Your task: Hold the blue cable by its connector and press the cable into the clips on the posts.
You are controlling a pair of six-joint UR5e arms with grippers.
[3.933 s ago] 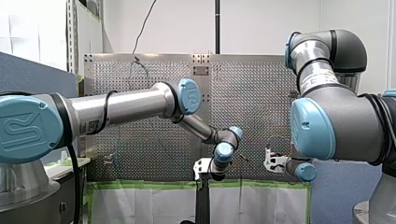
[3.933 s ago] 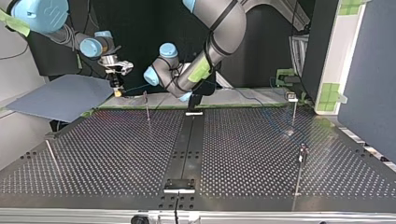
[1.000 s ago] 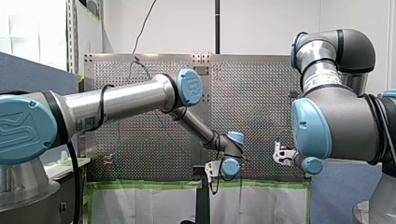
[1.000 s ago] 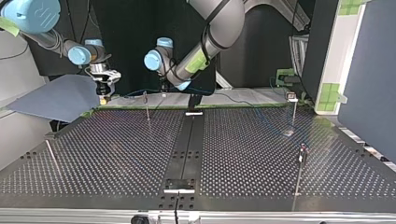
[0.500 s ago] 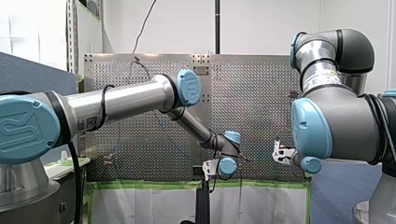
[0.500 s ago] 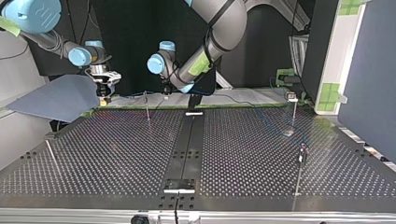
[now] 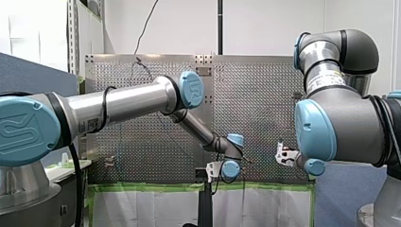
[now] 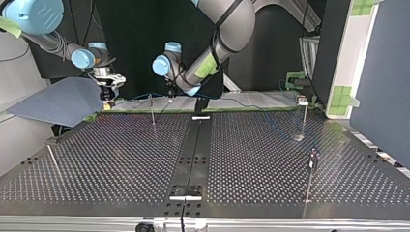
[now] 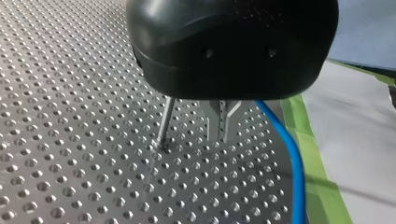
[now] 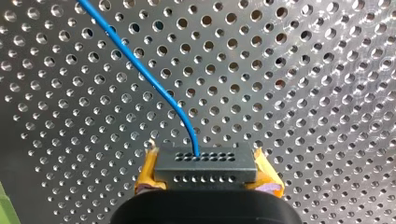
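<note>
In the right wrist view my right gripper (image 10: pixel 205 171) is shut on the dark grey connector (image 10: pixel 205 164), gripped between yellow pads (image 10: pixel 148 173). The blue cable (image 10: pixel 140 70) leaves the connector and runs off over the perforated table. At the top view's left, my right gripper (image 8: pixel 107 98) hangs at the table's far edge. From there the blue cable (image 8: pixel 135 96) stretches toward a thin post (image 8: pixel 152 110). My left gripper (image 8: pixel 170 98) hovers just past that post. In the left wrist view its metal fingers (image 9: pixel 218 122) are shut, next to the post (image 9: pixel 164 122), with the blue cable (image 9: pixel 290 154) beside them.
More posts stand at the top view's right (image 8: pixel 304 112), front right (image 8: pixel 312 166) and front left (image 8: pixel 53 162). A black rail (image 8: pixel 193 145) runs down the table's middle. A grey-blue sheet (image 8: pixel 58 101) lies past the far left corner. Green tape (image 9: pixel 317 177) edges the table.
Since 3.9 s ago my right gripper carried the connector toward the top view's left, and my left gripper came from the middle to the post. Over the last half second almost nothing moved.
</note>
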